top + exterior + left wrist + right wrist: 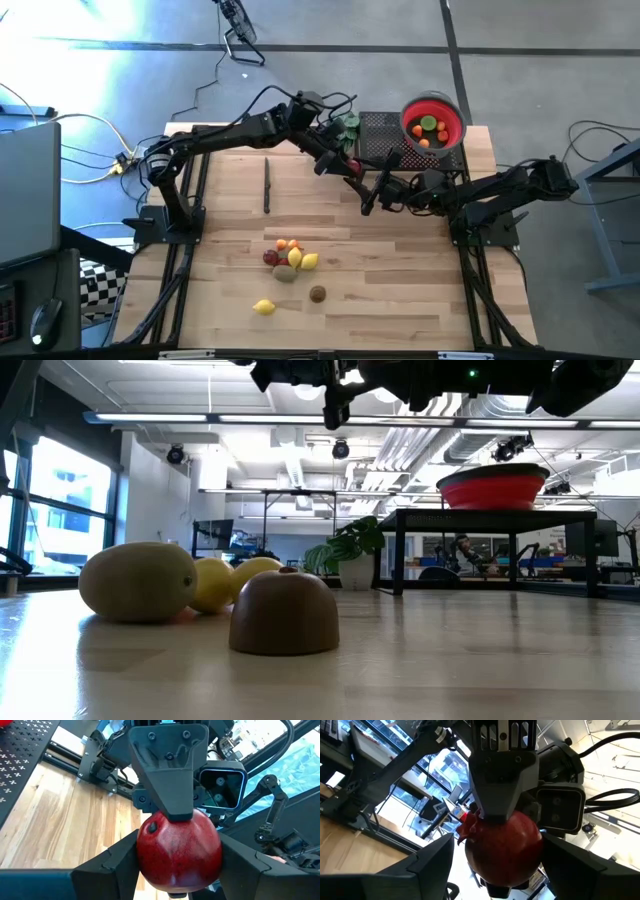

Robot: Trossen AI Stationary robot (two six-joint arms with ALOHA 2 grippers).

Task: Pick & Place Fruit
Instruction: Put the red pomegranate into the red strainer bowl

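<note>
1. Above the bench (400,300), toward its 1 o'clock part, the left hand (352,172) and the right hand (372,190) are meeting tip to tip.
2. The left hand is gripping one red pomegranate (179,850): the left wrist view shows it pinched between that arm's fingers (112,865), with the other hand's finger pressing on top, and the right wrist view shows it between the right hand's fingers, still part open.
3. At 12 to 1 o'clock, a red bowl (447,112) is sitting on a black rack (378,130), holding several fruits.
4. Near 6 o'clock, a cluster of fruit (288,258) is lying, with a lemon (264,307) and a brown fruit (317,293) just beyond.
</note>
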